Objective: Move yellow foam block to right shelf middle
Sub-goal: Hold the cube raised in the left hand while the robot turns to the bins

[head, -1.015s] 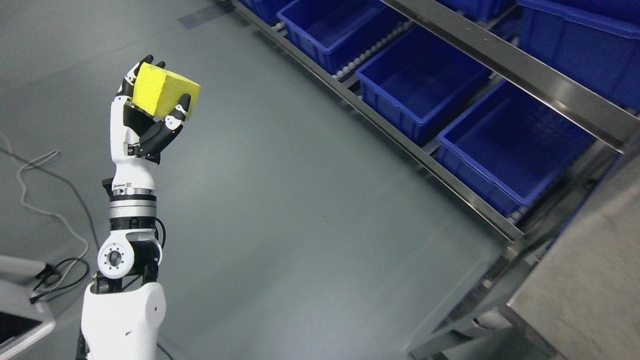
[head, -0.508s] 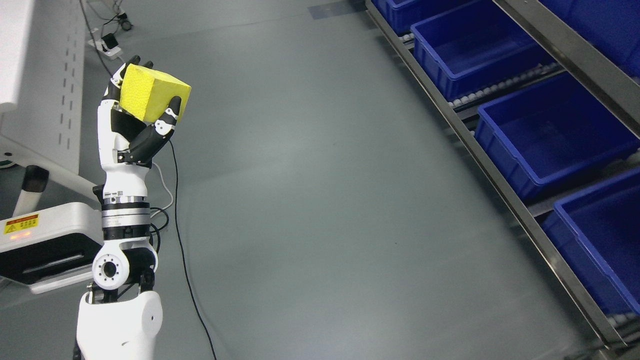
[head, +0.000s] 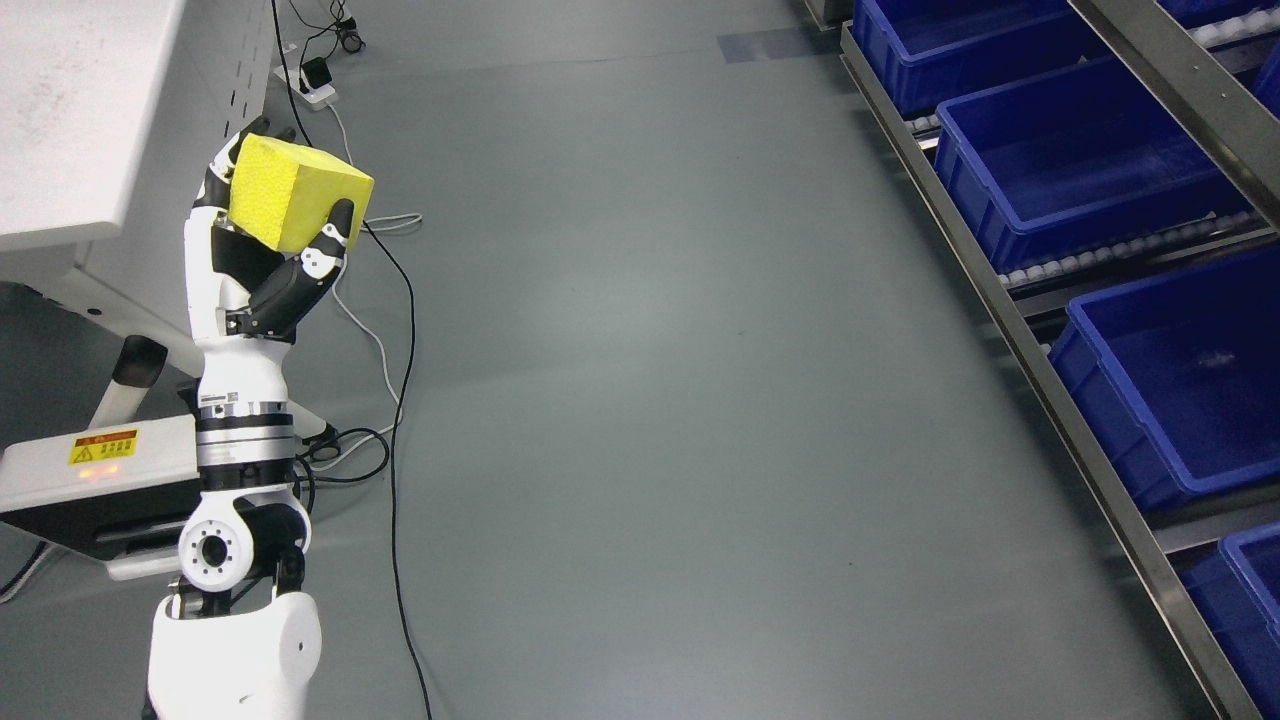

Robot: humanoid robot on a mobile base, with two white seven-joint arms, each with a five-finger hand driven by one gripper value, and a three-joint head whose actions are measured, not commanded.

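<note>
Yellow foam block (head: 295,193) held aloft at upper left, shelf far across at right.

Gripped in the left hand (head: 262,245), fingers clasped around its lower faces (thumb on the near side); well apart from the shelf (head: 1010,320) and its blue bins (head: 1075,165), open floor between.

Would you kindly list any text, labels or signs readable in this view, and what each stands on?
Yellow warning label on the white machine base: warning triangle visible, print too small to read.
Small dark print on the left hand's white wrist: too small to read.
Nothing else carries text.
</note>
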